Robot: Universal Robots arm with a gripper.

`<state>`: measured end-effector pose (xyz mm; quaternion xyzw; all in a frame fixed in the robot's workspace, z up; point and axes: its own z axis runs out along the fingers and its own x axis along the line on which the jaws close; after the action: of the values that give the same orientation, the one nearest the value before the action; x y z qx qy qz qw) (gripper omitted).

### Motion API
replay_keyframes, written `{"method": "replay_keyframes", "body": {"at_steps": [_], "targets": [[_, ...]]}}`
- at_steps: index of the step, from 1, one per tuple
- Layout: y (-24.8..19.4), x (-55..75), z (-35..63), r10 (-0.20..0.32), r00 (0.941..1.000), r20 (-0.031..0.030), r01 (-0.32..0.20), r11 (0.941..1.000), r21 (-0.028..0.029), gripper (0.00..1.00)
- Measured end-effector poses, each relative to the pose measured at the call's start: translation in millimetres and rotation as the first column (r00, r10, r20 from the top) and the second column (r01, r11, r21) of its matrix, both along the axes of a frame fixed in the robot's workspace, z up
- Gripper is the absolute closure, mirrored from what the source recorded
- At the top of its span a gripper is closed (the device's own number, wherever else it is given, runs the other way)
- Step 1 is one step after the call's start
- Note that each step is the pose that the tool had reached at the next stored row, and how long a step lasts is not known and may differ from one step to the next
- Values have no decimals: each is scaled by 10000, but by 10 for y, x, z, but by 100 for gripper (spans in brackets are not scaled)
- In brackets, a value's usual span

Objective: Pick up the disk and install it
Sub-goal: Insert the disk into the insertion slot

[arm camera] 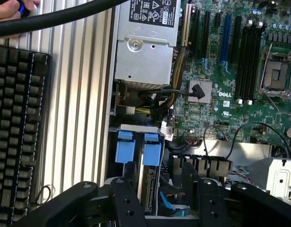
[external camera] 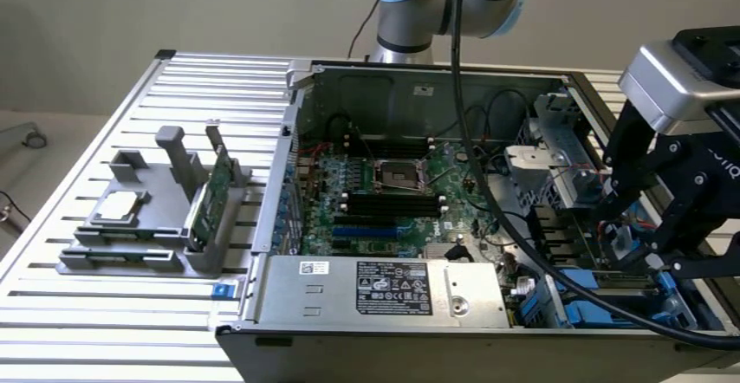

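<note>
at the case's [external camera: 463, 357] near corner on the exterior view's right, the gripper [arm camera: 159, 166] hangs over the drive bay with its fingers spread wide and closed on nothing. the disk [arm camera: 151, 153] stands on edge in the bay between them, its blue tab just beside a second blue tab [arm camera: 125, 146]. along the case's near edge lies the power supply [external camera: 382, 288] with the motherboard [external camera: 382, 192] behind it, and by the bench's [external camera: 69, 314] left edge a grey holder [external camera: 151, 227] keeps a green card [external camera: 208, 201] upright.
</note>
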<state>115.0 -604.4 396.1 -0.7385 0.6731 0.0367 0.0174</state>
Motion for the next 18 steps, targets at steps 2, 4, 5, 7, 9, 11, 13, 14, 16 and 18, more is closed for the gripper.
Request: {"method": "replay_keyframes", "body": {"at_steps": [2,4,5,7,9,11,13,14,16,18], "targets": [[0,1,1,0,10000,0,0,10000,-1,49],[0,1,1,1,10000,0,-1,10000,0,49],[0,1,1,1,10000,0,-1,10000,-1,49],[0,1,1,1,10000,0,-1,10000,-1,51],[0,0,1,2,10000,1,-2,10000,0,57],[0,-1,1,2,10000,1,-2,10000,3,64],[0,-2,2,1,10000,0,-1,10000,9,75],[0,-2,2,1,10000,0,-1,10000,8,81],[0,-2,2,1,10000,0,-1,10000,10,87],[0,-2,1,1,10000,0,-1,10000,11,89]]}}
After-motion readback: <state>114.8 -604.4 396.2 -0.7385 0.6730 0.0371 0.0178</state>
